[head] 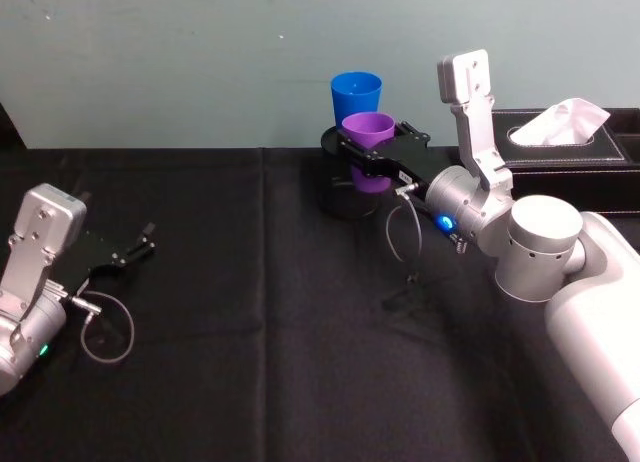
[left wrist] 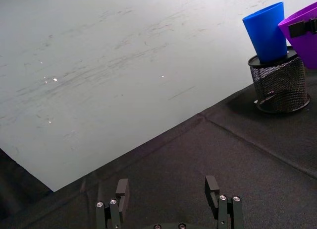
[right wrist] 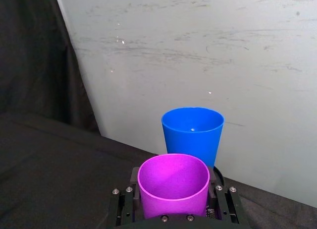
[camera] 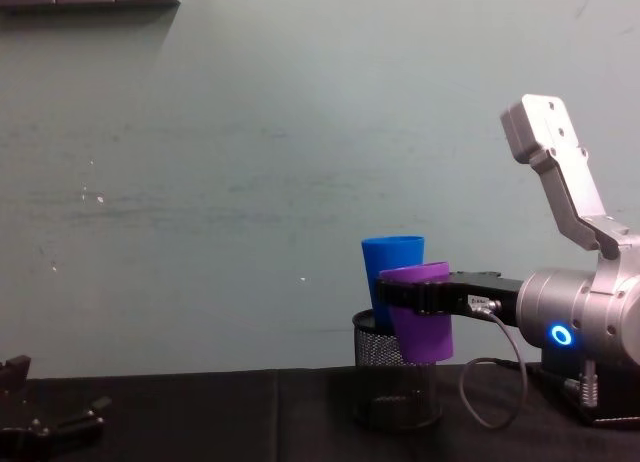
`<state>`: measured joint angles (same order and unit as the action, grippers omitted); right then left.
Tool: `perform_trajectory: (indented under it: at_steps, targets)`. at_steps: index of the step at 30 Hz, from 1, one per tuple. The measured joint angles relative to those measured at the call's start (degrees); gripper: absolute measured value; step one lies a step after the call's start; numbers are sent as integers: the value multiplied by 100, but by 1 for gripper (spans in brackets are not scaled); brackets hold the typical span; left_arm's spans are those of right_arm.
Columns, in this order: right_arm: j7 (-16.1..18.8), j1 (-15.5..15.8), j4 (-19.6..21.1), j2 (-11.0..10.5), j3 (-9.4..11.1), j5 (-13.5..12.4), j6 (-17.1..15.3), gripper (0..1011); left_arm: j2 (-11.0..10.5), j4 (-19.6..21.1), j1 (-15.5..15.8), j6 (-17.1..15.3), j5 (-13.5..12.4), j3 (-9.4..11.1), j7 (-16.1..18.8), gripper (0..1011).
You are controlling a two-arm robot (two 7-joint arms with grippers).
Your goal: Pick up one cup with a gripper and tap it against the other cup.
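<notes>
Black cloth is covering the bench (head: 230, 382), with a pale scuffed wall (head: 150, 62) rising right behind it. At the far left the left gripper (head: 146, 239) is lying parked low over the cloth, its fingers spread wide and holding nothing. Toward the middle, a black mesh pen holder (head: 338, 197) is standing near the wall, with the blue cup (head: 356, 90) sitting upright in its mouth. The right gripper (head: 372, 150) is clamping the purple cup (head: 368, 130) around its upper body, holding it upright and clear of the bench, just in front of the blue cup; whether the two are touching, I cannot tell. For a clean tap, the arm is probably best nudging the purple cup gently and level, straight toward the blue cup's side, since the blue cup is perching high on the holder and is looking liable to tip under a hard knock. Open room is lying to the left and toward the robot; the wall is closing in behind, and a tissue box (head: 570, 147) is sitting to the right.
</notes>
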<state>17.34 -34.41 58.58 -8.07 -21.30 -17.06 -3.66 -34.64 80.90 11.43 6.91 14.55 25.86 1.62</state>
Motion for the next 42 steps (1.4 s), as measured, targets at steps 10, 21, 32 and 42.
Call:
perform_trajectory:
  at_steps: [10,21,32,42]
  targets:
    - [0,0,0,0,0,0,0,739,0,0,0,0,0,0,0,1000]
    - [0,0,0,0,0,0,0,739,0,0,0,0,0,0,0,1000]
    - [0,0,0,0,0,0,0,739,0,0,0,0,0,0,0,1000]
    - [0,0,0,0,0,0,0,739,0,0,0,0,0,0,0,1000]
